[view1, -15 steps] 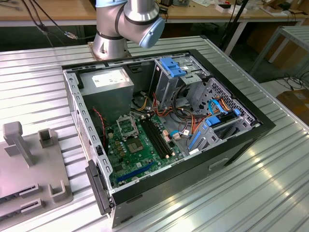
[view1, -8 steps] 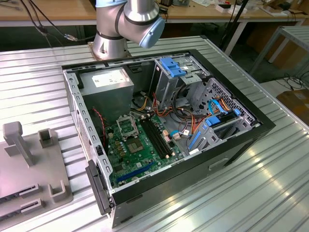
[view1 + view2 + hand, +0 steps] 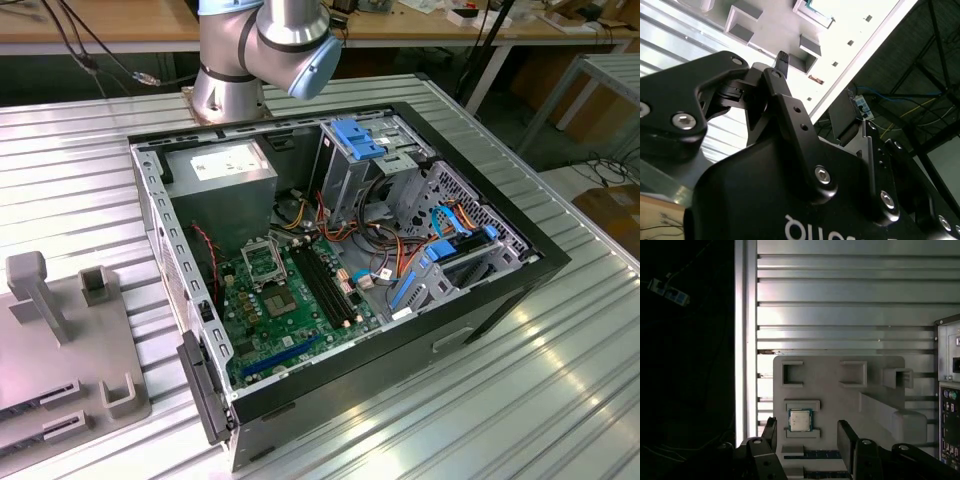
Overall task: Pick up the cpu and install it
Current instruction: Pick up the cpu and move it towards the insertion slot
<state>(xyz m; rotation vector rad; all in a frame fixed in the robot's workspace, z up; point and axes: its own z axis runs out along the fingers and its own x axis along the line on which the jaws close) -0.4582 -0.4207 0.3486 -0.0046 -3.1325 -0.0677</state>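
The black gripper (image 3: 807,424) lies closest to the lens in both wrist views. Its jaws stand open and hold nothing. In the first wrist view the cpu (image 3: 800,419) appears between the two fingers (image 3: 771,432), with clearance on each side. The cpu lies flat, metal top up, in a recess of the grey fixture plate (image 3: 840,405), bounded by two raised rims.

Surrounding items:
- Other raised brackets and an angled block stand on the same plate.
- Dark flat modules (image 3: 815,454) lie in slots next to the cpu recess.
- The computer case (image 3: 340,250) lies open on its side, at the exterior view's right of the plate.
- Inside the case are the power supply (image 3: 225,170), the motherboard (image 3: 290,300), the metal-framed socket (image 3: 262,262), the black memory slots (image 3: 325,285) and bundled cables.

The power supply carries a white label; its print is too small to tell.

All items rest on a ribbed aluminium table (image 3: 520,400). The arm's base (image 3: 225,85) stands behind the case. Wooden benches stand beyond.
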